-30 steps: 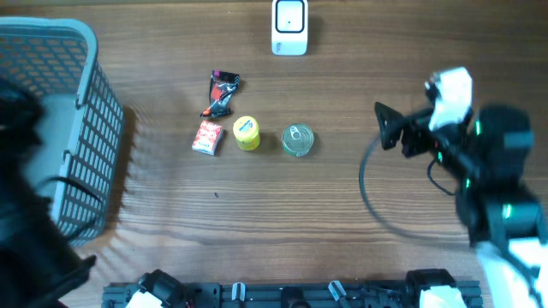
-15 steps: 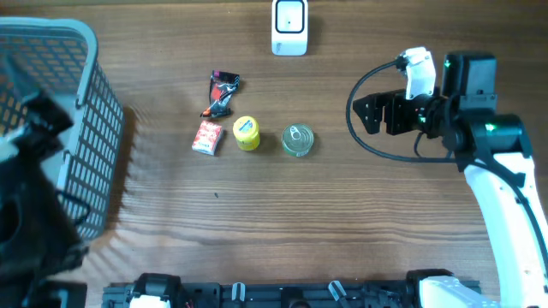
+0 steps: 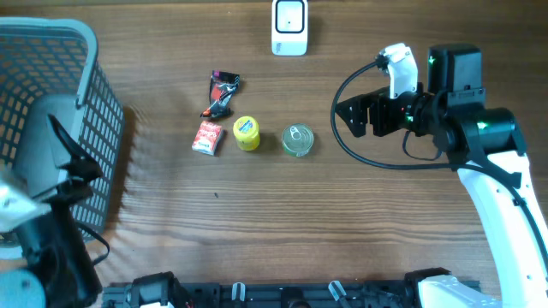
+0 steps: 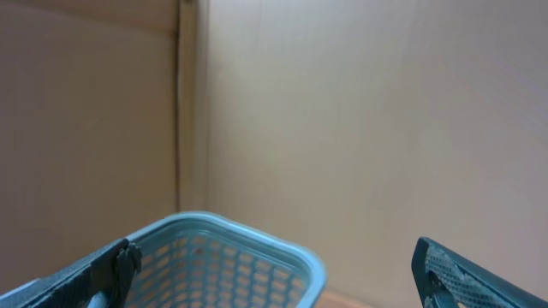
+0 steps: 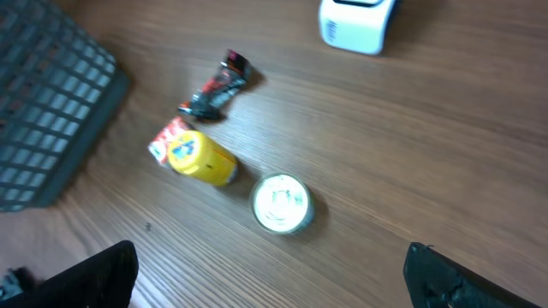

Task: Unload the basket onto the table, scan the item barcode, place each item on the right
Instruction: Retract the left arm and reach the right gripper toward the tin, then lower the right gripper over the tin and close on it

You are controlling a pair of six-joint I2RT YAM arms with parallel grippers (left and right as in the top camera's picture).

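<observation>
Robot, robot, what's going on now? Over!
Left gripper, right gripper open, empty. Can, yellow bottle, red packet, black wrapper on table, untouched. Scanner unblocked.

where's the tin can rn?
Overhead: the tin can stands mid-table, just right of the yellow jar, between it and the open right gripper.

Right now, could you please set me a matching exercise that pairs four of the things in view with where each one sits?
Things:
1. tin can
2. yellow container
3. white scanner
4. mesh basket

Places:
A. at the far left of the overhead view
B. between the red packet and the tin can
C. alone at the top of the overhead view
D. closest of these to the right claw

Pairs: 1-D, 2-B, 3-C, 4-A
</observation>
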